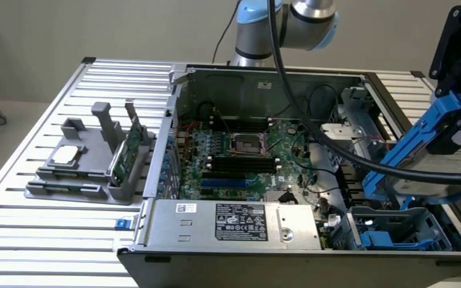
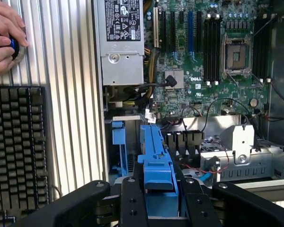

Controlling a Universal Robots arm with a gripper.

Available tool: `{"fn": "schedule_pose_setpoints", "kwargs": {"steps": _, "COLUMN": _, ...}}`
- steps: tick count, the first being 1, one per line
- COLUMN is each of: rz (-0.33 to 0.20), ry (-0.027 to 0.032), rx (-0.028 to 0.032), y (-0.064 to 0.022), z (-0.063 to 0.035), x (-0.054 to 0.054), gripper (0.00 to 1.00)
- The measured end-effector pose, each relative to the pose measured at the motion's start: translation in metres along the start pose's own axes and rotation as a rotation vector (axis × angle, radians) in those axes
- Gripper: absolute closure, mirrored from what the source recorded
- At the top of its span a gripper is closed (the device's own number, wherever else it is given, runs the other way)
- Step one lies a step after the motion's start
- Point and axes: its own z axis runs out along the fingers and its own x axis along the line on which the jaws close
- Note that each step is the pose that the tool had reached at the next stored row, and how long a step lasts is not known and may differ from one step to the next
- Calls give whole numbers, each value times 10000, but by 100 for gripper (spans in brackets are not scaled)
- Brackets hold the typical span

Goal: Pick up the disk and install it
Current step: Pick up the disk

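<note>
1. Over at the exterior view's right, above the blue drive bay in the corner of the open computer case, we've got the disk hanging tilted, well clear of the table.
2. The jaws are clamped on it, one on each side of the blue carrier frame.
3. Our guess on handling: it's a stiff metal slab, hefty for its size. It won't flex, but it won't like knocks either.
4. We reckon the plastic edges are the right place to hold it. They look less slick than bare metal, and gripping there keeps pressure off the label face.
5. The motherboard sits just beside the bay, so it's a tight spot.
</note>
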Motion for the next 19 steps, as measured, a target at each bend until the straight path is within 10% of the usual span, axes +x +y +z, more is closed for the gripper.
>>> {"fn": "schedule_pose_setpoints", "kwargs": {"steps": 19, "rz": -333, "ry": 5, "rx": -36, "y": -54, "z": 271, "x": 51, "gripper": 67}}
